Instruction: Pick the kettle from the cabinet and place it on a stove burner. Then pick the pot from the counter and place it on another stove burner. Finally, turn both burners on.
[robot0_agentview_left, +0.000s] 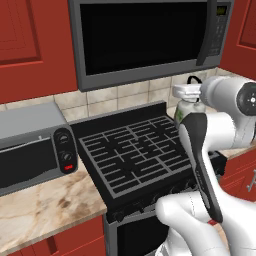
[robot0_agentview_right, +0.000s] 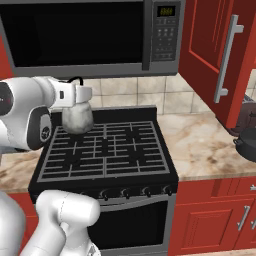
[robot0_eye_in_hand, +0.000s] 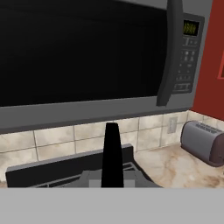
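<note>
One kettle (robot0_agentview_right: 77, 119) is hanging by its handle from my closed jaws, high up and still short of the stove's (robot0_agentview_right: 107, 150) 10 o'clock burner; I am judging a straight descent next.

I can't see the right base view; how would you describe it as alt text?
A white robot arm holds a small grey kettle by its black handle high up, short of the rear left burner of a black gas stove, under a microwave. A dark pot sits on the marbled counter at far right, beside red cabinets.
</note>
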